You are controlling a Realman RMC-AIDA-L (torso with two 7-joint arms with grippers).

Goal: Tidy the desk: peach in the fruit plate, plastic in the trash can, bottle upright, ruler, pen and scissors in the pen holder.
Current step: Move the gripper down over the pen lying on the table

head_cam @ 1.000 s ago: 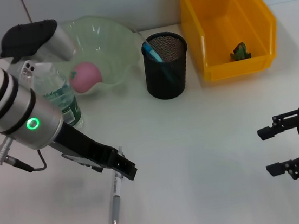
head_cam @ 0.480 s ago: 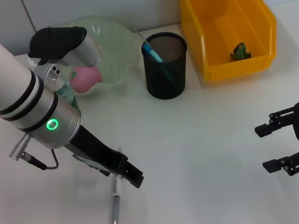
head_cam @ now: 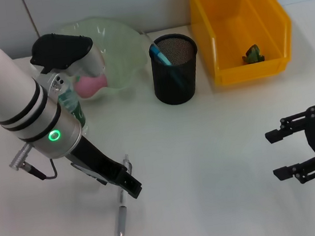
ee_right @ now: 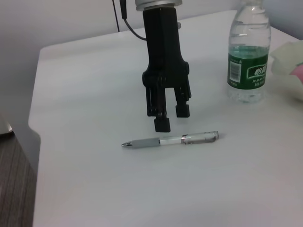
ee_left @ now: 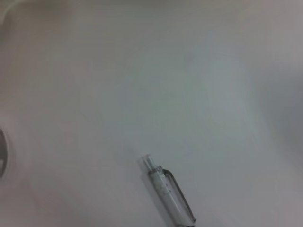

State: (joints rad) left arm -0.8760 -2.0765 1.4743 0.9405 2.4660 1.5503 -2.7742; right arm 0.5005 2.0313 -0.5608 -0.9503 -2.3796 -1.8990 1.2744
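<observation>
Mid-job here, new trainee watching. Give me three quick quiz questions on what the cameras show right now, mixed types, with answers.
1. True or false: the pen lies flat on the desk.
2. Which hand is nearest the pen? A) left hand B) right hand
3. Fill in: the peach sits in the ____.

Key
1. True.
2. A; it hangs open just above the pen, not gripping it.
3. Fruit plate.
</observation>
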